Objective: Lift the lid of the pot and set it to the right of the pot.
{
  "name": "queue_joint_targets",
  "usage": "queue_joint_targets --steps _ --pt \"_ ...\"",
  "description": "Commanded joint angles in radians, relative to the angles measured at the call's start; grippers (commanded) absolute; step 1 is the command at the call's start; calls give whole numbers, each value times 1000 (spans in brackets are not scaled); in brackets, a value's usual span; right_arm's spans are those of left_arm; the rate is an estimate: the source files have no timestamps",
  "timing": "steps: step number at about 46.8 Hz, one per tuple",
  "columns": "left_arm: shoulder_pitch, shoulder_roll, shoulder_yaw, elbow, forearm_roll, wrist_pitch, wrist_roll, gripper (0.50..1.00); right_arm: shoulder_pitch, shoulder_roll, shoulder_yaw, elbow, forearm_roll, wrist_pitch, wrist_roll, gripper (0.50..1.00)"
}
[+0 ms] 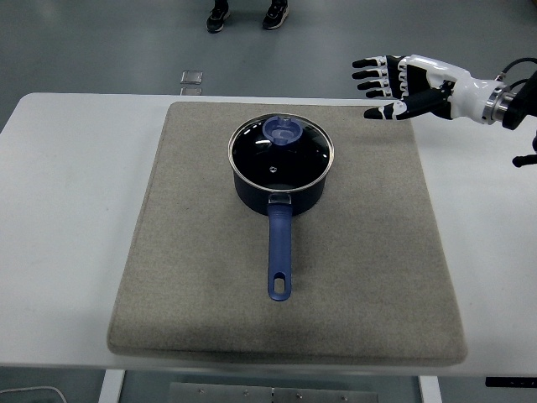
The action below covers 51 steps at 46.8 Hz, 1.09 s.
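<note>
- A dark blue pot [280, 186] is seen just above the centre of the frame, standing on a grey mat [193, 277] that covers most of the white table [59, 218].
- The pot's long blue handle [279, 256] is pointed toward the bottom of the frame, its end raised above the mat.
- The glass lid [281, 151] is seated flat on the pot's rim, with its blue knob [283, 129] toward the upper part of the lid.
- The right hand [394, 82] is seen at the upper right of the frame, over the mat's top right corner and well apart from the lid.
- Its fingers [369, 74] are spread and extended toward the left of the frame, the thumb is held below them, and nothing is gripped.
- The left hand is not in view.
- A small metal plate [192, 78] is seen on the floor beyond the table's far edge, and a person's shoes [247, 14] show at the top of the frame.
- By the look of things, nothing of the task has been completed: the lid is untouched and on the pot.
- What is left, as judged from here: the knob is to be reached and grasped, the lid raised clear of the rim, and then set down on the bare mat at the right of the pot, where open room is seen.
</note>
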<state>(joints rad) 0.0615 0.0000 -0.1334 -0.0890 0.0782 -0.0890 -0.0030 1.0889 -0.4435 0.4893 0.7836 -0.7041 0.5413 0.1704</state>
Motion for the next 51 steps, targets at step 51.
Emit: queue_joint_targets --steps 51 --pt "0 0 0 0 0 0 0 1000 223 212 -117 65 -514 -3 -11 921"
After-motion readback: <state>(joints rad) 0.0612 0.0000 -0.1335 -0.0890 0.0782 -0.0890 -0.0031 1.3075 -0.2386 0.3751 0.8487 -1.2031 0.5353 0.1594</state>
